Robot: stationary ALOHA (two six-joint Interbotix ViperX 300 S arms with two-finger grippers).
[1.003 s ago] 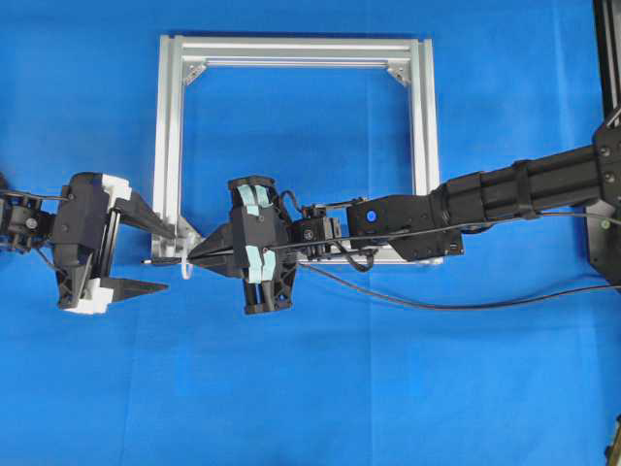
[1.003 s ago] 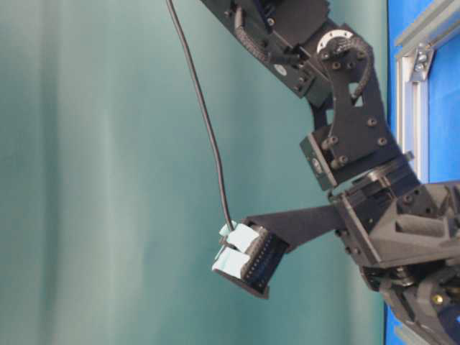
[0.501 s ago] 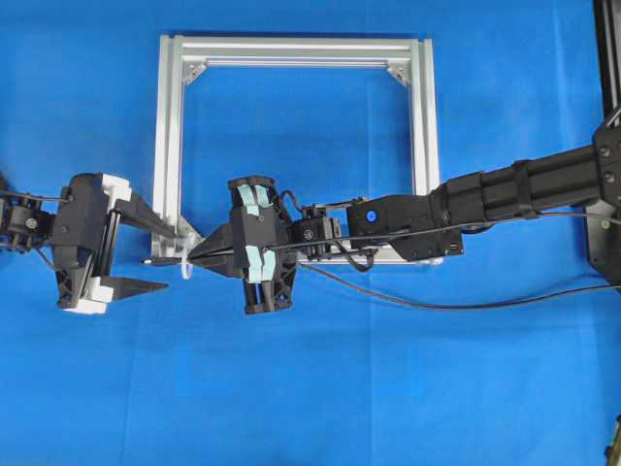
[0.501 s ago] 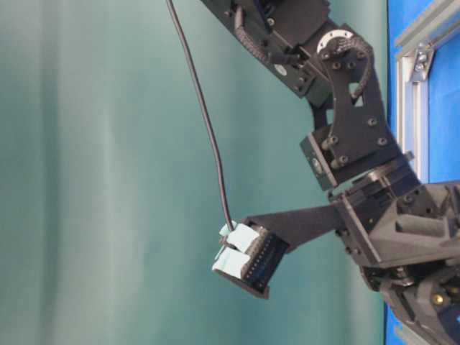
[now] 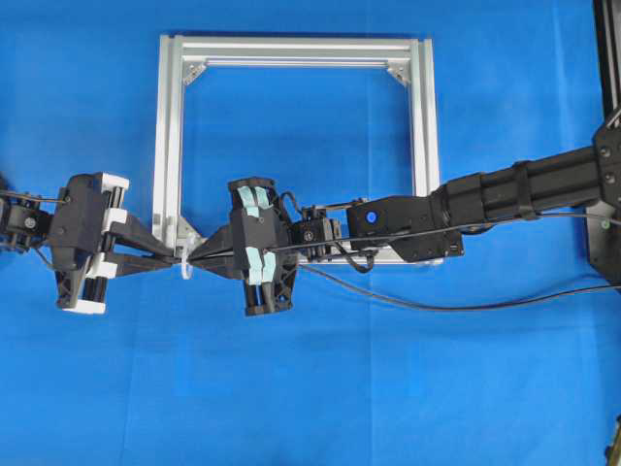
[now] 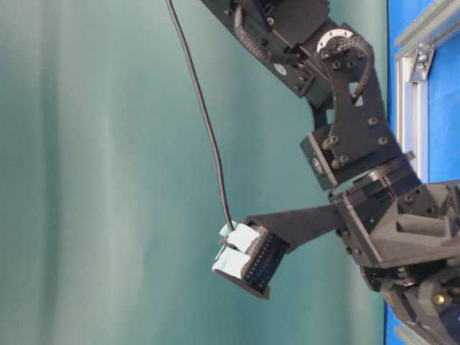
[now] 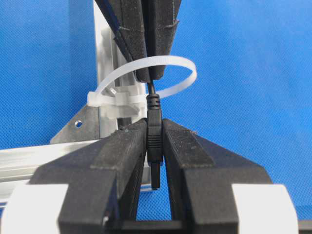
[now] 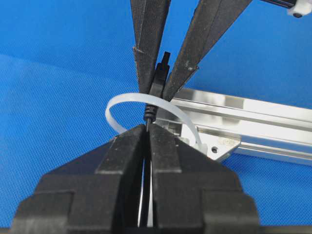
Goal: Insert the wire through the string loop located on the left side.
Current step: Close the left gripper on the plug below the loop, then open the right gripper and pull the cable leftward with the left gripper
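From overhead I have the left gripper (image 5: 160, 260) at the left edge of the blue mat (image 5: 320, 388), pointing right, its two fingers drawn in to a narrow wedge. My left wrist view shows why: the pads (image 7: 127, 146) are clamped on the black plug (image 7: 154, 141) at the end of the wire (image 5: 466, 305), with the plug's tip poking out behind them toward the camera.

Just to the right of those fingertips sits the loop (image 5: 183, 264), a thin white band fixed at the lower left corner of the frame (image 5: 291, 50). In the left wrist view the loop (image 7: 146, 80) arches across, and the wire's neck passes through it between the two grippers. The right wrist view agrees: the loop (image 8: 146, 105) curves around the plug (image 8: 158, 83), which stands beyond it, between the left fingers.

Next comes the right gripper (image 5: 199, 255), reaching in from the right and pointing left, nose to nose with the left one. Its jaws are fully closed on the wire just behind the plug. From there the wire trails right along the arm and sags over the mat toward the right edge. The table-level view shows only the right arm and a hanging stretch of wire (image 6: 205, 122).
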